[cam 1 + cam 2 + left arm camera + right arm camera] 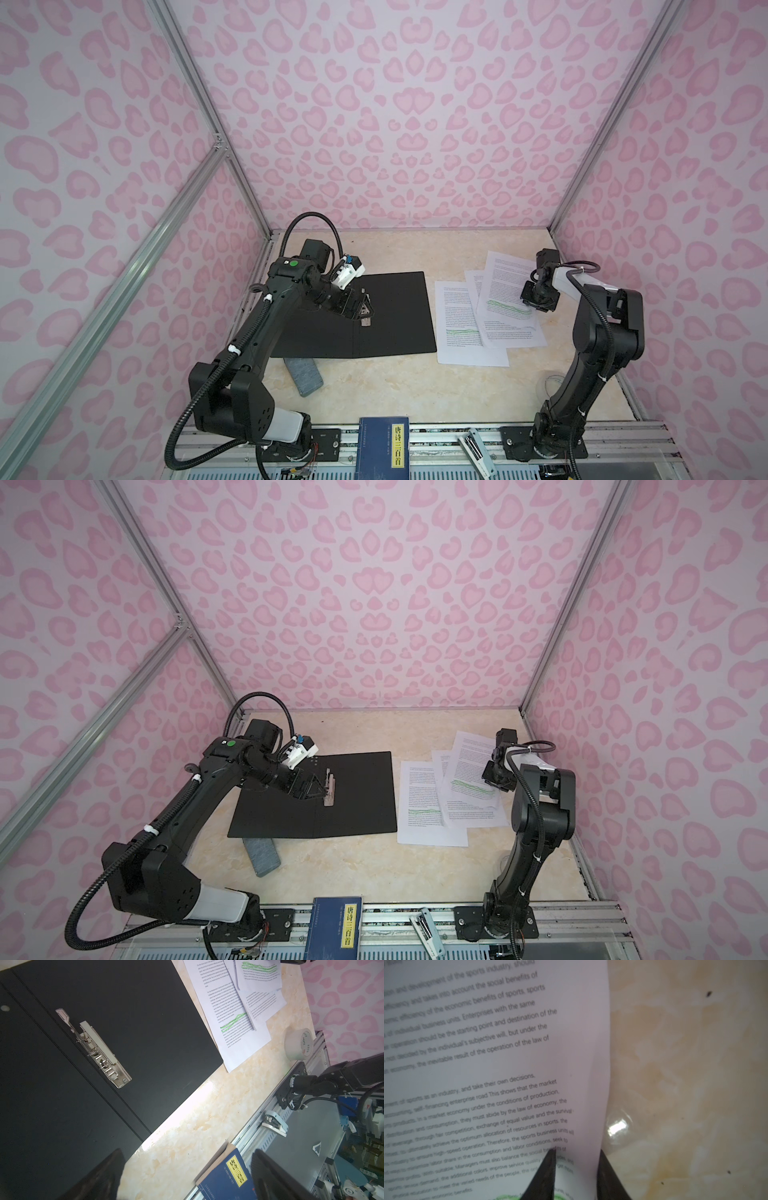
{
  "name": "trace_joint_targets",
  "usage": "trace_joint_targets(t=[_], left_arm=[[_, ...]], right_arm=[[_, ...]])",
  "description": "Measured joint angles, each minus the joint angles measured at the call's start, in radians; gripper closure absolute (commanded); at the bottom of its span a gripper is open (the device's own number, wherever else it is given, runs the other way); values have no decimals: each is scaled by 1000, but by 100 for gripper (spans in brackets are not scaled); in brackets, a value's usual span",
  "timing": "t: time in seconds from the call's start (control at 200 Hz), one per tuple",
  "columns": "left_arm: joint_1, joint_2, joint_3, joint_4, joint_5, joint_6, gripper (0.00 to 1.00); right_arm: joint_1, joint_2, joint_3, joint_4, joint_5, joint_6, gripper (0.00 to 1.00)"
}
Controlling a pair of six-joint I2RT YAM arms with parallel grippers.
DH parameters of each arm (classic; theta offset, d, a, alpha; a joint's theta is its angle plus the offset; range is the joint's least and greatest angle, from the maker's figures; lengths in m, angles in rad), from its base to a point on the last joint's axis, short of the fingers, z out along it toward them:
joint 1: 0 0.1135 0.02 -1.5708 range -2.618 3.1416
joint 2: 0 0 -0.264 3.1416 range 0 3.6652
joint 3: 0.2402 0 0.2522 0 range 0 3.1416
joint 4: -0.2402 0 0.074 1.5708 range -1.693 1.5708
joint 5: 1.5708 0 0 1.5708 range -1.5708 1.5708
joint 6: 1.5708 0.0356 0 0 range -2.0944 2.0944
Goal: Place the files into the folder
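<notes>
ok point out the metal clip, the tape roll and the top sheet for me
metal clip [99, 1051], left wrist view, middle of its silver plate
tape roll [293, 1045], left wrist view, its outer side
top sheet [505, 282], in a top view, printed text above the green line

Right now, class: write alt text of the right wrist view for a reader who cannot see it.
The right gripper, jaws apart, straddles the edge of a white printed sheet. Black text covers the sheet, with green highlighting by the fingers; cream marbled tabletop lies beside it.
</notes>
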Motion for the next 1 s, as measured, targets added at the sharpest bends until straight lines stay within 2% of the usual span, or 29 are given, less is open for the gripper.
trace_joint_targets(t=[0.28,0.575,0.78,0.88,1.005], left_arm=[[0,-63,-34,0,-24,-22,2],[0,-77,-34,3,-35,-53,2],[0,-61,-24,4,-37,-84,2],[0,-61,-24,6,-45,-94,2],[1,-76,-24,6,-72,-101,2]], right_arm=[[13,-167,-105,-17,-64,-2,91],[27,-241,-112,-56,-142,-28,96],[57,-373,-104,-96,-209,-35,97],[103,-428,-82,-111,-254,-35,97],[213,-490,-22,-142,-291,-27,98]])
